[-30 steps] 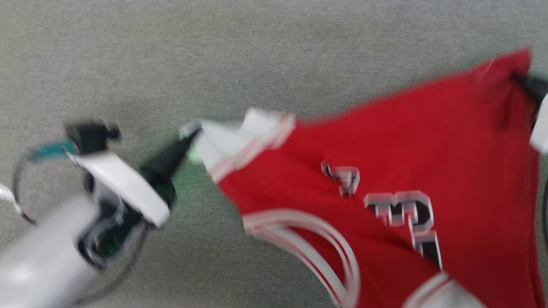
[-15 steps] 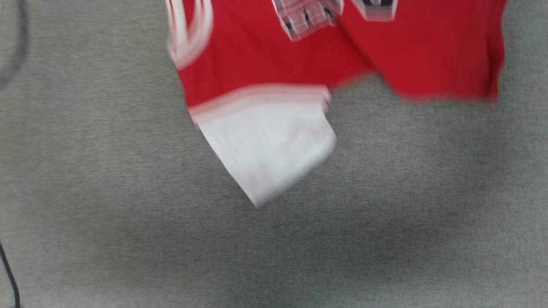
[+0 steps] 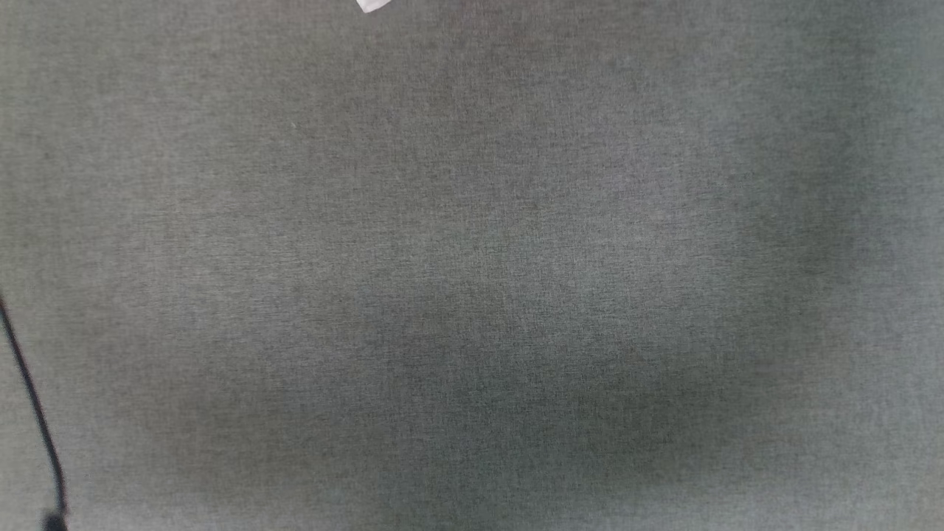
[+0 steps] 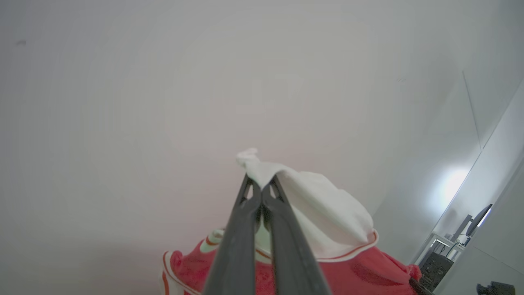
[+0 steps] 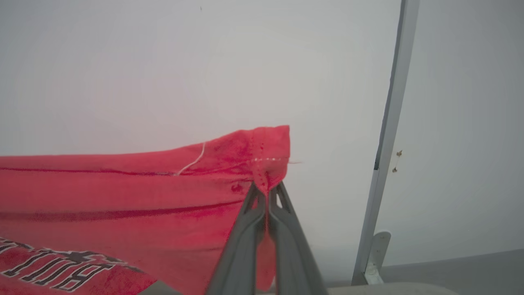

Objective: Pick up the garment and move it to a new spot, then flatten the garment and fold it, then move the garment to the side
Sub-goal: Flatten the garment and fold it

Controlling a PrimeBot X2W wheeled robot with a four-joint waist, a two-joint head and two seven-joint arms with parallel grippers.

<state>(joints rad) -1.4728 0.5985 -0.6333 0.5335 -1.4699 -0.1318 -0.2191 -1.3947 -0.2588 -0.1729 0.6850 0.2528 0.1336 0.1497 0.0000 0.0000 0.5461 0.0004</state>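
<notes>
Both arms hold the garment up in front of a pale wall. In the left wrist view my left gripper (image 4: pixel 261 189) is shut on the bunched tip of a white sleeve (image 4: pixel 327 217), and the red body of the garment (image 4: pixel 360 274) hangs below it. In the right wrist view my right gripper (image 5: pixel 266 189) is shut on a red hem corner of the garment (image 5: pixel 163 192); black-and-white lettering (image 5: pixel 53 268) shows at the lower left. In the head view a small white tip of the garment (image 3: pixel 371 5) pokes in at the top edge.
A grey fabric surface (image 3: pixel 472 280) spreads across the head view, with a soft shadow over its lower middle. A black cable (image 3: pixel 33 413) runs along its left edge. A pale upright post (image 5: pixel 387 143) stands right of the right gripper. A desk with equipment (image 4: pixel 450 254) sits far right.
The garment has slid up and out of the head view, from across the middle to just a white tip at the top edge. The left gripper and forearm have left that view too.
</notes>
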